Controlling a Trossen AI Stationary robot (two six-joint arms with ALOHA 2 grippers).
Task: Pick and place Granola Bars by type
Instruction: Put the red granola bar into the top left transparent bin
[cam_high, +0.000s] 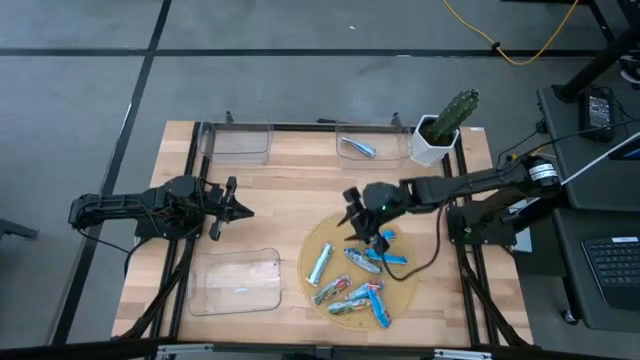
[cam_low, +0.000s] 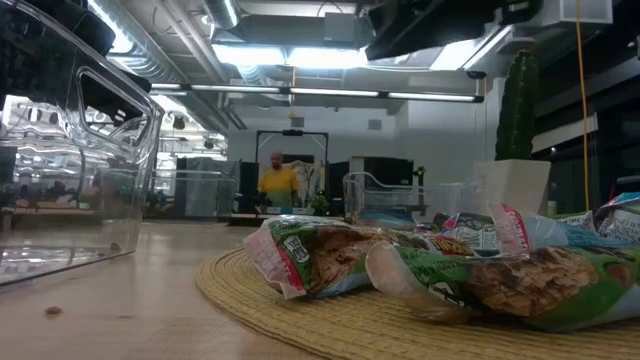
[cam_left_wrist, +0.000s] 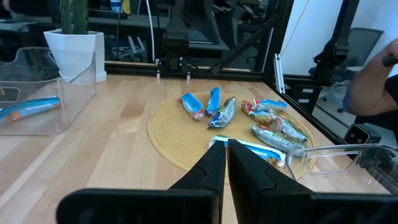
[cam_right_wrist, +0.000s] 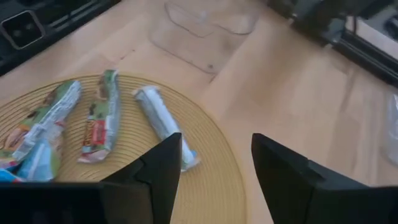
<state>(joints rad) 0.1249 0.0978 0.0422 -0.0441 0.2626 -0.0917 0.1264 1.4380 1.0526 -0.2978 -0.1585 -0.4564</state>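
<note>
Several foil-wrapped granola bars lie flat on a round woven mat (cam_high: 335, 235): a silver one (cam_high: 320, 263), blue ones (cam_high: 395, 258) and green/red ones (cam_high: 350, 300). One more blue bar (cam_high: 357, 148) lies in a clear tray at the far edge. My right gripper (cam_high: 358, 215) hovers open over the mat's far part; in its wrist view the silver bar (cam_right_wrist: 163, 119) lies just ahead of its fingers (cam_right_wrist: 217, 163), untouched. My left gripper (cam_high: 238, 207) waits shut over the table's left half, away from the mat, its fingers (cam_left_wrist: 225, 163) empty.
Clear plastic trays stand at the far left (cam_high: 237, 140), the far middle (cam_high: 372, 132) and the near left (cam_high: 237, 282). A cactus in a white pot (cam_high: 440, 130) stands at the far right corner. Bare wood lies between the left gripper and the mat. A person (cam_low: 277, 180) stands far behind.
</note>
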